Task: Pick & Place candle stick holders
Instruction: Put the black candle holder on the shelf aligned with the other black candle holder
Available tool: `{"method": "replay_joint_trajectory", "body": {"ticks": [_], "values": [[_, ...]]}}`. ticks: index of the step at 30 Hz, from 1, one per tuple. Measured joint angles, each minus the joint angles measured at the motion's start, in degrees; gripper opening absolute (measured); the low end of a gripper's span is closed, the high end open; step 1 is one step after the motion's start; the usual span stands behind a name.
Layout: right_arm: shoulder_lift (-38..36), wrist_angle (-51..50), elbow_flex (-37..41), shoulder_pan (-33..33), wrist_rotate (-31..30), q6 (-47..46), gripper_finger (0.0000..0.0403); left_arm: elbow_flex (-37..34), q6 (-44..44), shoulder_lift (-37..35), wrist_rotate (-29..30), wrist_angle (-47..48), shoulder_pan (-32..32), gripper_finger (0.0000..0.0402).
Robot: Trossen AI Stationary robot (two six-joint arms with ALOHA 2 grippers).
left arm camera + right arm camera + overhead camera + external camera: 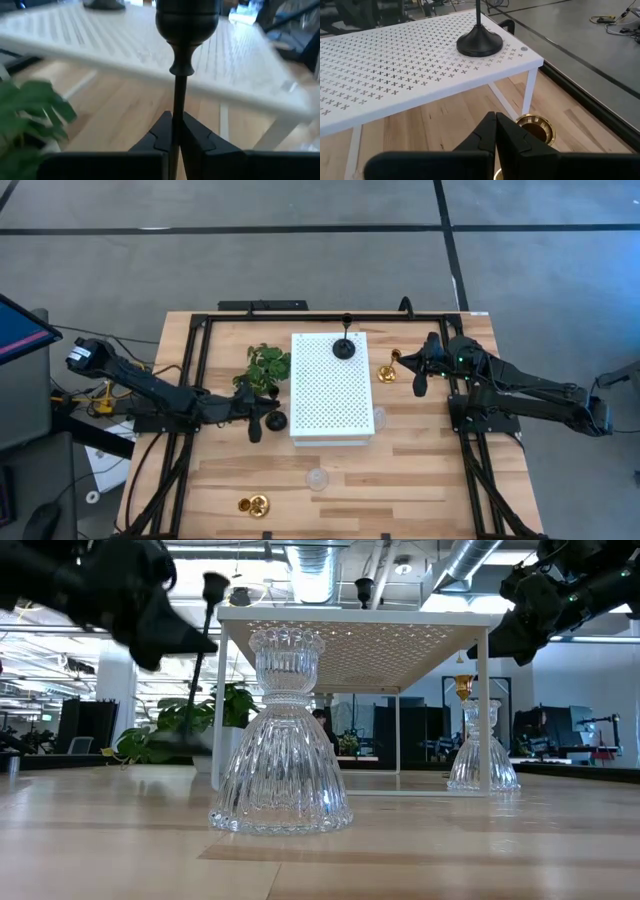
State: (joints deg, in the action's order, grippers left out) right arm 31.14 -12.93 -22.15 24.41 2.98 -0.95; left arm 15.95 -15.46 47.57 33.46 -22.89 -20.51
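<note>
My left gripper (258, 423) (176, 135) is shut on a black candle stick holder (274, 421) with a thin stem, just off the near left corner of the white perforated board (330, 385). A second black holder (345, 347) (479, 42) stands by its round base on the board's far end. My right gripper (420, 375) (495, 130) is shut and empty, up in the air to the right of an upright gold holder (388, 368) (536, 127). Two clear glass holders (318, 478) (378, 418) and another gold one (253, 505) stand on the table. My left gripper pinches the black holder's thin stem (178, 112) between its two fingers, below the cup (187, 20). The fingers come level from the table's left and lie across the stem. The holder stands nearly upright, a little tilted (205, 640); I cannot tell whether its base is off the table.
A green leafy potted plant stands left of the board, behind my left gripper. The board stands on thin white legs (530, 92), with room beneath it. A black frame rail (330, 317) runs along the table's far edge. Bare wood lies at the near right.
</note>
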Motion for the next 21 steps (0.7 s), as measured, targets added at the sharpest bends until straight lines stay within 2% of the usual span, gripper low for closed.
{"method": "replay_joint_trajectory", "body": {"ticks": [3, 8, 11, 15, 21], "values": [[0.0, -0.37, 0.0, 0.01, 0.0, 0.0, 0.0, 3.3, 0.0, -4.05, 2.5, 6.71, 0.0, 0.0015], [0.0, -1.51, 0.0, 0.0, 0.0, 0.0, 0.0, 9.59, -1.73, -9.59, 9.15, 23.26, 0.02, 0.0014], [0.0, -2.08, 0.0, -0.01, 0.0, 0.0, 0.0, 12.88, 0.38, -11.16, 11.52, 24.8, 0.02, 0.0014], [0.0, -2.05, 0.0, -0.01, -0.02, 0.0, 0.0, 17.69, 5.91, -10.85, 11.55, 25.01, 0.0, 0.0014], [0.0, -2.02, 0.0, 0.01, -0.02, 0.94, 0.0, 25.52, 13.45, -6.09, 14.78, 24.98, 0.04, 0.0014]]}}
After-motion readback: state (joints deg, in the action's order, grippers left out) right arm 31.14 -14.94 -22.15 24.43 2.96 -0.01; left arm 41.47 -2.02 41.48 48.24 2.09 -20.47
